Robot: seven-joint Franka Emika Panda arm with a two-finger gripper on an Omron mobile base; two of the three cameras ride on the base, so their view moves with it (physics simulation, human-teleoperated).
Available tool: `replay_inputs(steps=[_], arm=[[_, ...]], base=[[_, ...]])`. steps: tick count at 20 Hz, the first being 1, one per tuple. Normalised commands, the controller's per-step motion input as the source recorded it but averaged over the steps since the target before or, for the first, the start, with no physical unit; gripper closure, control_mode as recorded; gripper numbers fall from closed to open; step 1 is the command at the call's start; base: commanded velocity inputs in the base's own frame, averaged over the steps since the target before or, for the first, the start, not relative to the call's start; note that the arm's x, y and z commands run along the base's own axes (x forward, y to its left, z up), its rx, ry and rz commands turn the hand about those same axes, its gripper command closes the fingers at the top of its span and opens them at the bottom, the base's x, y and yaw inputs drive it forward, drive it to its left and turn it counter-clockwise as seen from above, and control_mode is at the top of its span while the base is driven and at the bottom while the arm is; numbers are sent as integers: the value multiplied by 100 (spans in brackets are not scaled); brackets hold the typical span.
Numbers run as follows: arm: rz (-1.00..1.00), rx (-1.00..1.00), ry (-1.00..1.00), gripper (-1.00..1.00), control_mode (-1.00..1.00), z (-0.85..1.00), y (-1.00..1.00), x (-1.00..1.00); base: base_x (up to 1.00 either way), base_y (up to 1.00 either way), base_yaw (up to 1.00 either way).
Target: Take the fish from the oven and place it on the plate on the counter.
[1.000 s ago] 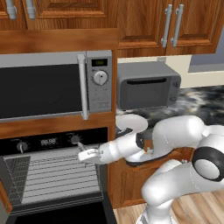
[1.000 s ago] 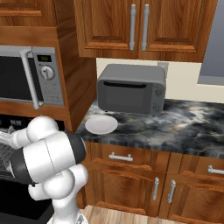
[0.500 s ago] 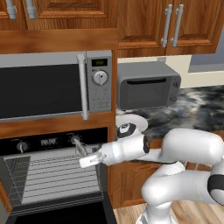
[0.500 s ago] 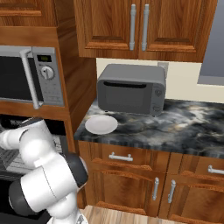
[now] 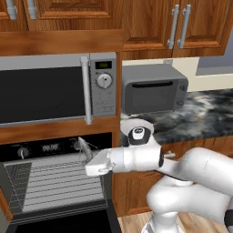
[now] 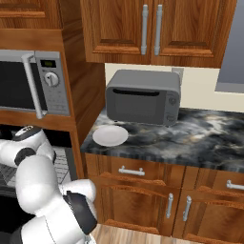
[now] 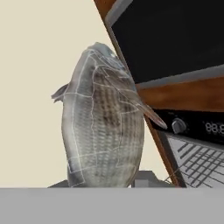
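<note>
At the mouth of the oven (image 5: pixel 50 182), the gripper (image 5: pixel 85 154) is now clear of the cavity with the fish (image 5: pixel 84 146) clamped between its fingers. 1 second ago the hand sat in about the same spot, close beside the oven's right wall. Half a second ago it was barely moving at the rack front, and now it hangs in much the same place, in front of the control strip. That's the pick done, I'd say. The carry comes next.

Left of the gripper: the oven's open grey interior and its wire rack (image 5: pixel 59 179) running back behind and below the hand. Nothing else can be made out lying on that rack. Above the hand sits the microwave (image 5: pixel 54 91), with its vertical handle directly over the fingers.

At the gripper itself, in the hand view, the fish (image 7: pixel 103 122) stands tall and silvery, scales and fin plain to see, its lower end pinched down at the fingertips. The hold reads as firm, though the contact is cut off at the bottom edge.

Right of the gripper, well apart and higher up, lies the counter (image 6: pixel 190 138) with the plate (image 6: pixel 110 136) at its left end, white and with nothing on it. A grey toaster oven (image 6: pixel 143 97) stands just behind the plate. So the fish has to swing right and up, past the wooden cabinet side, and that corner is the thing to watch.
</note>
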Motion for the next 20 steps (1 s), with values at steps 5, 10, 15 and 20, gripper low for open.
replay_inputs(steps=[5,10,15,20], arm=[[1,38,-34,100,-100,73,-21,-12],[1,42,-12,100,-100,64,-47,3],[-1,47,14,100,-100,65,-66,4],[2,40,54,100,-100,94,-79,-8]], base=[[0,0,0],[0,0,0],[0,0,0],[0,0,0]])
